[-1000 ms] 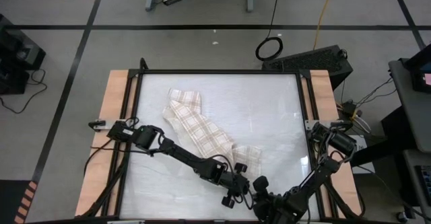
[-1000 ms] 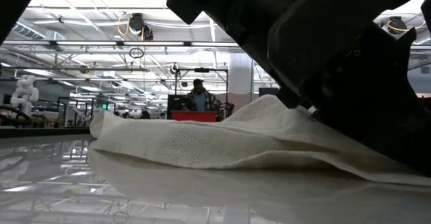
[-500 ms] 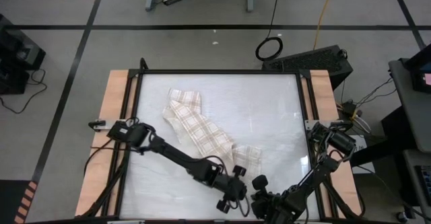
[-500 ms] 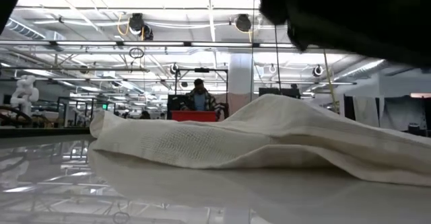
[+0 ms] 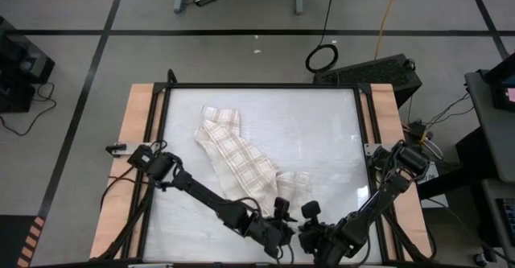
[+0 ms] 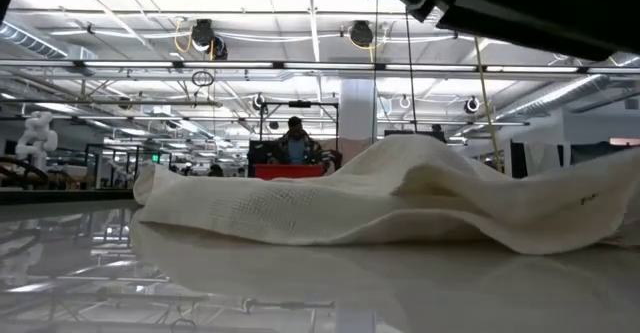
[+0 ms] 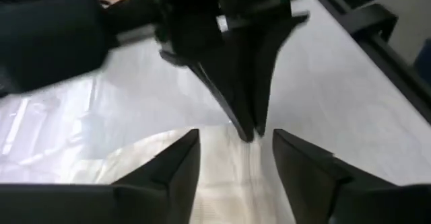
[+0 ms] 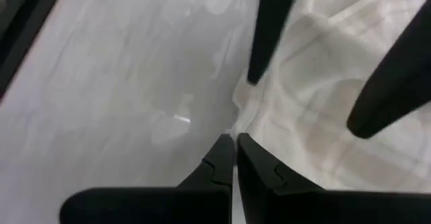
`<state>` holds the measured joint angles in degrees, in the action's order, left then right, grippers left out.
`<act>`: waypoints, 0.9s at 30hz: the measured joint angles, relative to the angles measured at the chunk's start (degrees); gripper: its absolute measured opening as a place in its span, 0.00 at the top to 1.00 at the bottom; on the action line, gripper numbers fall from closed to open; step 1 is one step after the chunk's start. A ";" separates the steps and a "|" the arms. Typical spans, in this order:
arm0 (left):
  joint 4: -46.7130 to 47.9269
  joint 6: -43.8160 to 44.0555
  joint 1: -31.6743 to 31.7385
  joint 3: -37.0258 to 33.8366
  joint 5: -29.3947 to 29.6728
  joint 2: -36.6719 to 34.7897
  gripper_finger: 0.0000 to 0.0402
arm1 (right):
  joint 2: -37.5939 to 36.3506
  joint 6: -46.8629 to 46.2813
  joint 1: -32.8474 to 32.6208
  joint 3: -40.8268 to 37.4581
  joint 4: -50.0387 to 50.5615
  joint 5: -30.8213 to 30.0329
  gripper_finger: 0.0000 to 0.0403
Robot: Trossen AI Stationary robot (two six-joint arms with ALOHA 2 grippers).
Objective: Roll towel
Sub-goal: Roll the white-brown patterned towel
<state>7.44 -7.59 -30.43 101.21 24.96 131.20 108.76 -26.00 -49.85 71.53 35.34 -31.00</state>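
Note:
The cream towel with tan plaid stripes (image 5: 241, 155) lies slantwise on the white table, from the far left to the near middle. It also shows in the low view (image 6: 300, 208). Both grippers meet at its near right end. My right gripper (image 8: 234, 142) is shut, its tips at the towel's edge; it also shows in the high view (image 5: 311, 212). My left gripper (image 7: 236, 135) is open, one finger on either side of the right gripper's tips (image 7: 249, 131), over the towel's end. It also shows in the high view (image 5: 282, 212). My right gripper pinches the towel's near right edge (image 8: 244, 120) at its fingertips, slanting down from the table's near right. The cloth puckers into a small ridge there (image 7: 250, 158); one layer or several, I cannot tell. The rest of the towel lies on the table. My left gripper's open fingertips (image 8: 254, 72) are over the towel; whether they touch it I cannot tell.
Bare white tabletop (image 5: 322, 131) lies right of and beyond the towel, inside a black frame (image 5: 358, 123). A person (image 6: 295, 143) stands far off in the room behind the table.
In the low view the dark gripper that stood on the towel's right end has gone up to the top right of the picture. The towel's near right end has since bunched into a higher hump and its edge has curled up; the far left part has stayed flat.

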 joint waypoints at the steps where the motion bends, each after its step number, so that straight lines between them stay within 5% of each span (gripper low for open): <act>1: 0.11 -0.26 -0.35 -0.02 0.48 0.09 0.49 | -0.34 -0.06 0.11 0.00 0.38 -0.02 1.00; 14: -2.48 8.63 -0.45 -0.06 9.77 4.10 0.47 | -2.39 0.13 1.85 0.04 1.09 -0.15 1.00; 20: -2.13 8.38 -0.13 -0.06 10.08 4.11 0.64 | -2.48 0.28 2.31 0.07 1.43 -0.21 1.00; 27: -0.78 10.57 1.50 -0.06 3.84 4.24 0.82 | -2.50 0.02 2.69 0.07 1.49 -0.41 1.00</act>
<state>6.66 2.98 -28.92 101.14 28.79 135.44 106.26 -25.98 -47.16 71.59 36.84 -31.41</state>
